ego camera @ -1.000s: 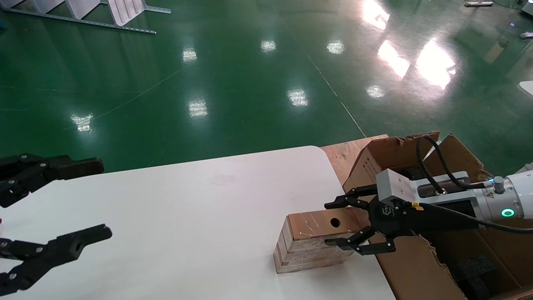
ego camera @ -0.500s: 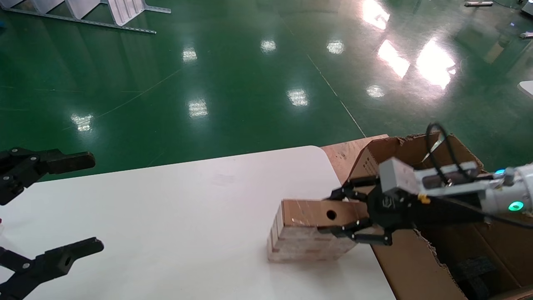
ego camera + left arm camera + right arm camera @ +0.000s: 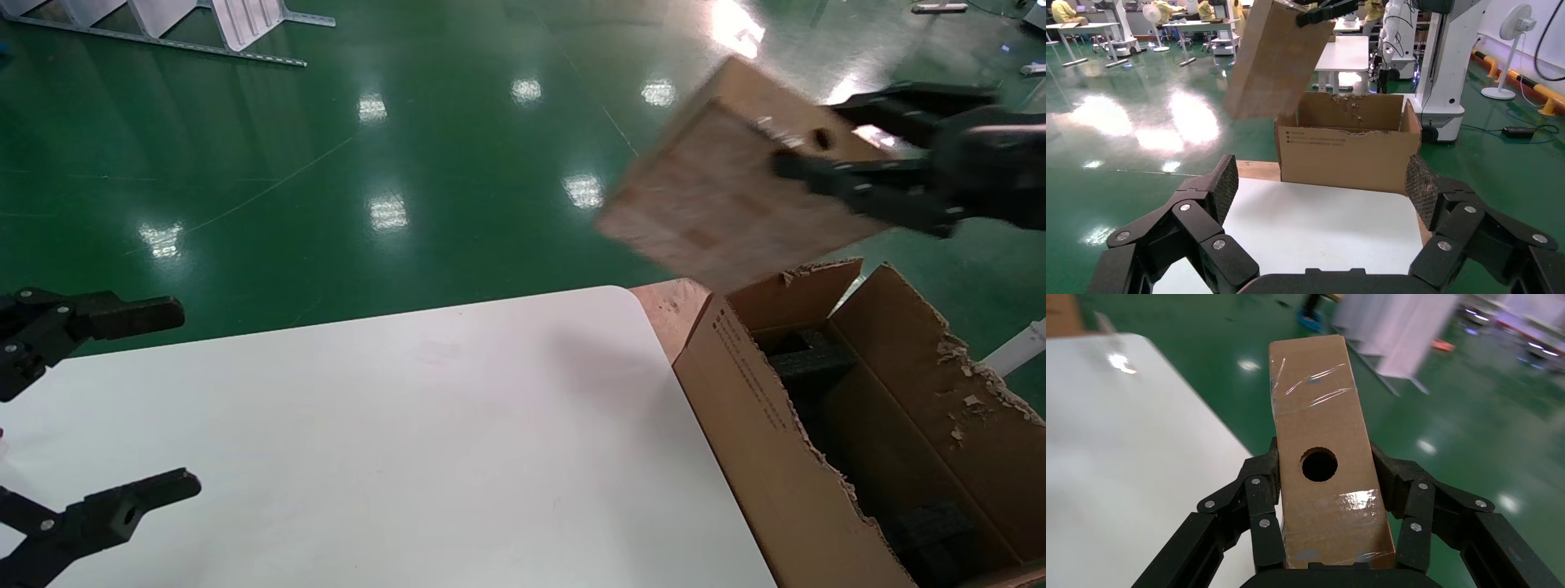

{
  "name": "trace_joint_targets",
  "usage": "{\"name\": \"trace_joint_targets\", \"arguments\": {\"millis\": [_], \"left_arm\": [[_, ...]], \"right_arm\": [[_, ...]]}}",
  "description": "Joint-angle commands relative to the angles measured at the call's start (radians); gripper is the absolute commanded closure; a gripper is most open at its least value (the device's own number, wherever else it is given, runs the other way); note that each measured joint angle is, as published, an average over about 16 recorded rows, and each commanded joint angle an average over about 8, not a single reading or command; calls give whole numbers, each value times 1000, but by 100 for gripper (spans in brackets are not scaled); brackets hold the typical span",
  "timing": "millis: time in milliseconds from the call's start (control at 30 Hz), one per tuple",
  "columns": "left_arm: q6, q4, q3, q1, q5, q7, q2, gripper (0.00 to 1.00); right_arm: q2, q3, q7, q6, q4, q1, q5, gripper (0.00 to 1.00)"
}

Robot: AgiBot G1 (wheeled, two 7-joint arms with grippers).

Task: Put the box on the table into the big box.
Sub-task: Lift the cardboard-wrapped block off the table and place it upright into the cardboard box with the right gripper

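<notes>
Table [image 3: 392, 441]: white top with a rounded corner, well below the right gripper and to its left. Nothing of the task rests on it now.

Big box [image 3: 760, 433]: open carton with ragged flap edges, standing against the table's right edge, below the right gripper. Its mouth faces up, which suits a drop from above. Black foam blocks [image 3: 805, 355] lie inside; judged, they limit the free floor for the load.

Box [image 3: 719, 192]: off the table and raised high in the air, tilted, pale taped side turned toward the head camera. It hangs forward of the right gripper, over the big box's far-left corner. In the right wrist view the box [image 3: 1324, 459] shows its round black hole between the fingers.

Right gripper [image 3: 850, 159]: pinching the box across its narrow width near the holed end, one finger on each long side. This end grip lets the rest of the box project ahead; judged, the overhang explains the tilt.

Left gripper [image 3: 122, 400]: parked over the table's left edge, well apart from the box, fingers spread wide, holding nothing. Its wrist camera shows the left gripper [image 3: 1321, 202] facing the big box [image 3: 1349, 147].

Step in hand: carry phase. Judged, the box must next be brought over the carton's open mouth and lowered clear of the torn flaps.
</notes>
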Motion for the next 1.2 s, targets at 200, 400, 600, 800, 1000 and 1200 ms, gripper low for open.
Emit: {"name": "trace_joint_targets", "arguments": {"millis": [200,400,600,800,1000,1200], "left_arm": [[0,0,0,0,0,0,0,100],[0,0,0,0,0,0,0,100],[0,0,0,0,0,0,0,100],[0,0,0,0,0,0,0,100],[0,0,0,0,0,0,0,100],[0,0,0,0,0,0,0,100]], "right_arm": [[104,3,-7,19,-81,-18,2,100],[152,-32,-48,20,-192,-85,26,100],[157,-71,-106,28,-330,-155,73,100],[128,-95,-180,20,-492,-222,130,100],[87,-94,-250,13,-656,-279,180,100],[38,-71,-298,8,-807,-320,222,100]]}}
